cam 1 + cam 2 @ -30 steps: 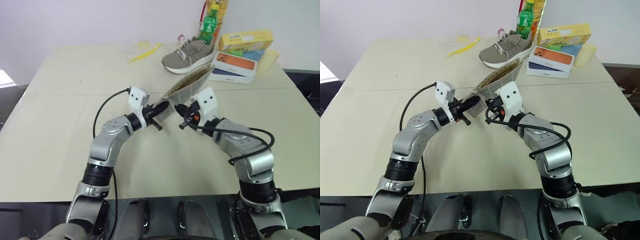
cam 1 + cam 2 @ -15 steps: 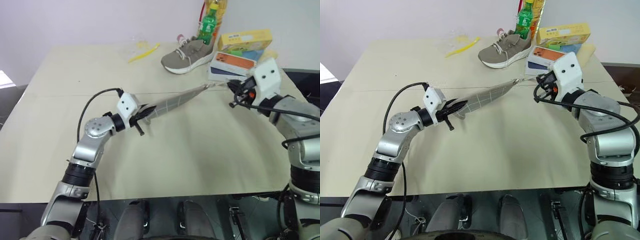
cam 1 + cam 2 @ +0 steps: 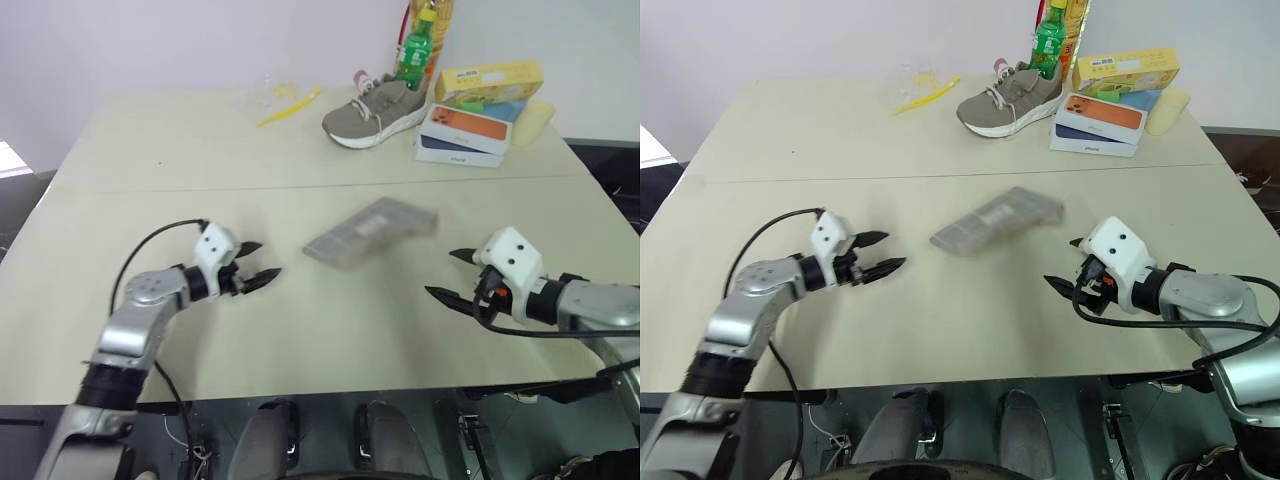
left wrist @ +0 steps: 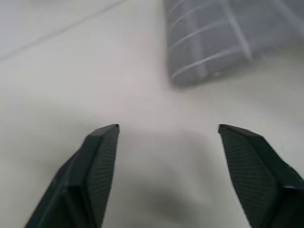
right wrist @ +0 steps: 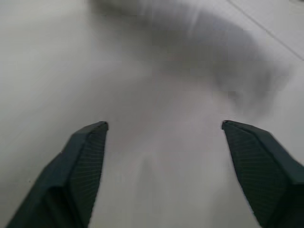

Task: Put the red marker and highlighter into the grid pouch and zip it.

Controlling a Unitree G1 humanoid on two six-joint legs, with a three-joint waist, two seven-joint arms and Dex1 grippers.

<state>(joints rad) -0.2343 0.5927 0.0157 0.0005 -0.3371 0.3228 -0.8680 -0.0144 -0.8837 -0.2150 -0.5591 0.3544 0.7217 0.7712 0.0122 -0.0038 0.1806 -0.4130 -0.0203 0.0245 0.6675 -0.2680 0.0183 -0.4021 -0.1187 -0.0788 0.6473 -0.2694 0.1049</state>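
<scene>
— Pouch first: where is it, and who has it?

— Nobody has it. The grid pouch [image 3: 369, 231] lies in the middle of the table [image 3: 150, 160], between my two grippers and apart from both. It looks smeared in the head views, so I judge it may not have quite come to rest. My left gripper [image 3: 257, 265] has its two black fingers spread with nothing between them; my right gripper [image 3: 449, 275] is spread and empty as well. From the left wrist I see the pouch's near end past my fingertips [image 4: 102, 137], with bare tabletop in between.

— Why would both hands stand wide like that?

— My guess — a pouch lying free and flat, with both arms out to its sides, reads as the end of the job. I can't make out the zipper, so whether it is fully shut I cannot tell. I see no marker or highlighter loose on the table, which fits them being inside, though that is only a judgement.

— What is it made of?

— Soft grey fabric, flat and rectangular, crossed by thin white grid lines. The tabletop is smooth, pale beige, matte. At the far edge stand a grey sneaker [image 3: 376, 109], a green bottle [image 3: 414, 52], stacked phone boxes [image 3: 470, 128] and a thin yellow stick [image 3: 288, 105] — none of them mine to handle.
</scene>
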